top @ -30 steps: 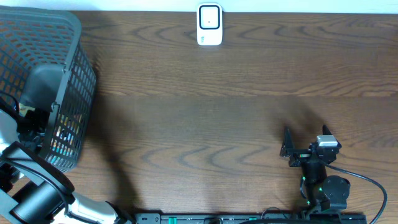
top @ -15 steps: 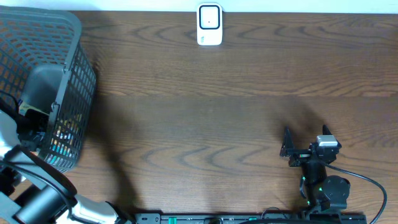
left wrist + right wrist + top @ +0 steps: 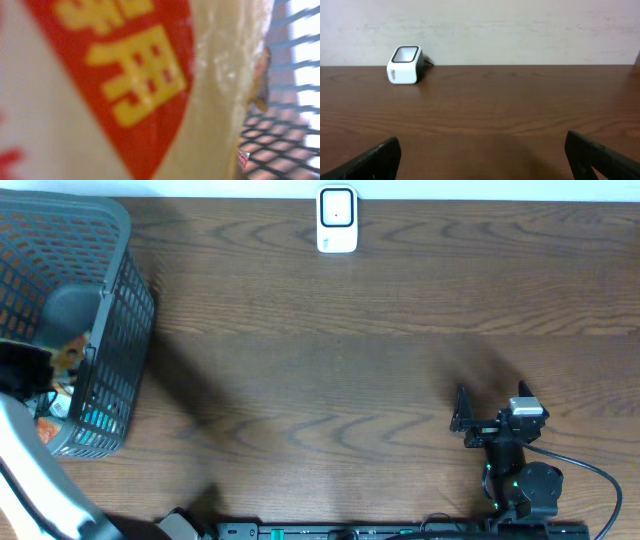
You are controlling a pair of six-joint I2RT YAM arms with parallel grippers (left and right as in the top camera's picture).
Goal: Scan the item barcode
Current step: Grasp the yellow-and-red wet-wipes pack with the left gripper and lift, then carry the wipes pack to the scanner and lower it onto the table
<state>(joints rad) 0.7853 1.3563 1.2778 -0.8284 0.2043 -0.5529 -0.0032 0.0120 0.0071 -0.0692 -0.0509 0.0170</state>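
The item is a cream packet (image 3: 140, 75) with a red patch and yellow characters, and it fills the left wrist view so closely that the fingers are hidden. From overhead my left gripper (image 3: 30, 367) is inside the grey basket (image 3: 122, 250), shut on the item (image 3: 72, 355), whose orange-brown end shows at its tip. No barcode shows in the left wrist view. The white scanner (image 3: 337, 220) stands at the table's far edge, and shows far left (image 3: 405, 65) in the right wrist view. My right gripper (image 3: 478, 418) rests open near the front right, nothing between its fingers (image 3: 485, 160).
Other packets (image 3: 55, 408) lie in the bottom of the basket, whose mesh wall (image 3: 287, 145) shows behind the held packet. Brown wooden table (image 3: 330, 360) stretches between basket, scanner and right arm. A pale wall (image 3: 520, 30) rises behind the table.
My left gripper has shut on the packet inside the basket and shifted, bringing the orange-brown packet into overhead view. The right arm has not moved.
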